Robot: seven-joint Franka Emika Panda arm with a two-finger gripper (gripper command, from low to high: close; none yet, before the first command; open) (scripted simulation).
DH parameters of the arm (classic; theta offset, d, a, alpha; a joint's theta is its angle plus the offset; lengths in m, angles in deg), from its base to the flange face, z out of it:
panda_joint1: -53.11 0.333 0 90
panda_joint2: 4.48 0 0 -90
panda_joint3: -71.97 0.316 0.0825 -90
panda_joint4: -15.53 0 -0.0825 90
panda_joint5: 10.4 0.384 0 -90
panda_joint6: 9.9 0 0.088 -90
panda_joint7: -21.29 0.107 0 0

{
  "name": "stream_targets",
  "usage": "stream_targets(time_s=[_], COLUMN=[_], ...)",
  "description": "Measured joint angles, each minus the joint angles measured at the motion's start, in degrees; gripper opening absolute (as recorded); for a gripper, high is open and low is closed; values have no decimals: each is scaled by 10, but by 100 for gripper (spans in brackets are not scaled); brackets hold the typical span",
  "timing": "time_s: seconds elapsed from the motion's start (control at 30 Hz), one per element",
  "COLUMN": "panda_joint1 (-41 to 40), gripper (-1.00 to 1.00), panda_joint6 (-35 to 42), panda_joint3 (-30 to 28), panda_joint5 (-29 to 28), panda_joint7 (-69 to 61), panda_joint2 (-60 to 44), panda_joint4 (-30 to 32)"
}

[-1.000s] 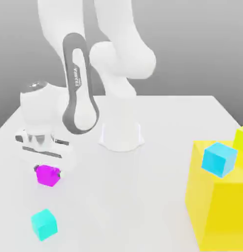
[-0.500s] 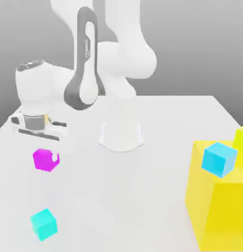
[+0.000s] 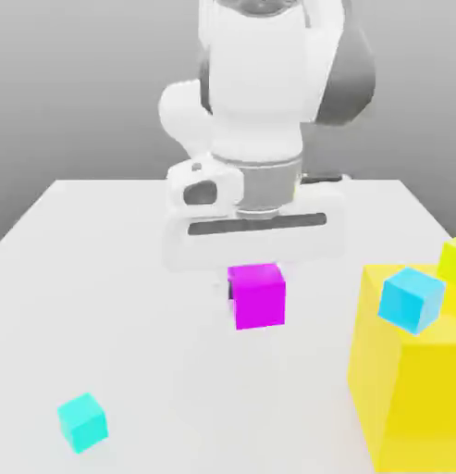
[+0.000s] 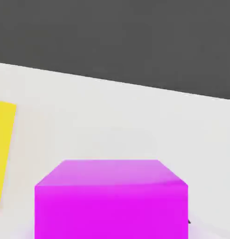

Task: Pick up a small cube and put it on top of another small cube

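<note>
Carried from lower left to frame centre, magenta cube (image 3: 260,297) clamped in gripper (image 3: 257,294); keep level, approach sky-blue cube (image 3: 412,300) from above.

Exterior view: faces arm (image 3: 254,83) across table (image 3: 129,241), looking down. Hand view: close on magenta cube (image 3: 259,296) (image 4: 112,210); both share cube, table.
</note>
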Motion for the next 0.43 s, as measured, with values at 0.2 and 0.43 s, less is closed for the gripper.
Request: stream_targets(time_s=[0.2, 0.43], panda_joint1=[88, 111], gripper=[-100, 100], panda_joint6=[101, 53], panda_joint3=[98, 145], panda_joint5=[30, 21], panda_joint7=[49, 80], panda_joint2=[27, -10], panda_joint4=[-78, -65])
